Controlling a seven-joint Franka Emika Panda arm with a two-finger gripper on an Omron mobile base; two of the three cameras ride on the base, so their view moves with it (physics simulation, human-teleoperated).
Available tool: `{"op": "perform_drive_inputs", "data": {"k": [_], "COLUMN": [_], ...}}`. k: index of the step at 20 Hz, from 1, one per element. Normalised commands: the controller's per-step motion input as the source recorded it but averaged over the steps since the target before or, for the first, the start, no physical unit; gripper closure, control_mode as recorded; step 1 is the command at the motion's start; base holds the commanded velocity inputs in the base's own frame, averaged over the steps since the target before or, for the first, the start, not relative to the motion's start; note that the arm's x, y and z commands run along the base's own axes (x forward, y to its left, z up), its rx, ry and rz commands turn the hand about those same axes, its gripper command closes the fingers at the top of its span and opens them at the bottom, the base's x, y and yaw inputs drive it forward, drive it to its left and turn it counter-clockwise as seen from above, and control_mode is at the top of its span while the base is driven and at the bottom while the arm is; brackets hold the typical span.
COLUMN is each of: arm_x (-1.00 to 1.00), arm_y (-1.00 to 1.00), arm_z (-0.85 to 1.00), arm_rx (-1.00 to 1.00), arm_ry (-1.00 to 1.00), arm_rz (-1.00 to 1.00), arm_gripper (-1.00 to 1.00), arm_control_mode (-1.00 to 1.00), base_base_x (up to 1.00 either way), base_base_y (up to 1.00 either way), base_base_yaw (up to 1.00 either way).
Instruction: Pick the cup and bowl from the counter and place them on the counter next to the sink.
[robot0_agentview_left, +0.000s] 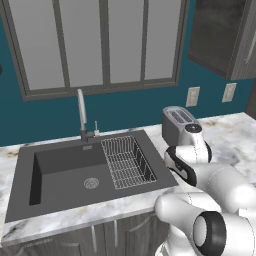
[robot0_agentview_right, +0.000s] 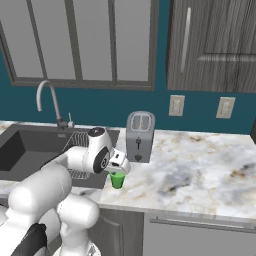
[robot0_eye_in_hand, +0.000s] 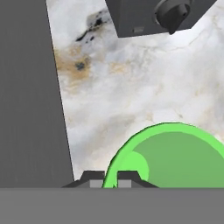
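Gripper (robot0_eye_in_hand: 110, 180): jaws nearly shut, pinching the rim of the cup, one tip inside the wall, the other outside, per the hand view.
Cup (robot0_agentview_right: 117, 179): small, bright green, upright; in the right base view it sits on the counter just right of the sink's edge, directly under the wrist. Can't tell if the base rests on the marble or is just clear of it.
Counter (robot0_agentview_right: 200, 170): white marble look w/ grey and tan veining, running right from the sink over grey cabinets.
Sink (robot0_agentview_left: 65, 170): dark grey basin, round drain near the middle; wire rack (robot0_agentview_left: 127, 161) fills the right side; chrome faucet (robot0_agentview_left: 81, 112) stands at the back rim.
Toaster (robot0_agentview_right: 140, 135): grey, two slots, on the counter right of the sink near the wall, behind the cup; in the hand view its dark front and knob sit at the top edge.
Arm (robot0_agentview_left: 210, 200): white w/ dark joints, bent over the counter's front edge right of the sink.
Wall: teal, w/ window above the sink and two outlets (robot0_agentview_right: 176, 105) right of it.
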Motion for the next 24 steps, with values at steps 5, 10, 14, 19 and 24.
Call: {"op": "perform_drive_inputs", "data": {"k": [5, 10, 14, 19, 24], "arm_x": [0.0, 0.0, 0.0, 0.0, 0.0], "arm_y": [0.0, 0.0, 0.0, 0.0, 0.0], "arm_z": [-0.36, -0.38, -0.21, 0.0, 0.0], "arm_rx": [-0.01, -0.01, -0.01, 0.0, 0.0], "arm_ry": [0.0, 0.0, 0.02, 0.0, 0.0], "arm_rz": [0.0, 0.0, 0.0, 0.0, 0.0], "arm_gripper": [1.0, 1.0, 1.0, 1.0, 1.0], "arm_control_mode": [-1.0, -1.0, -1.0, -1.0, -1.0], "base_base_x": [0.0, 0.0, 0.0, 0.0, 0.0], "base_base_y": [0.0, 0.0, 0.0, 0.0, 0.0], "base_base_yaw": [0.0, 0.0, 0.0, 0.0, 0.0]}}
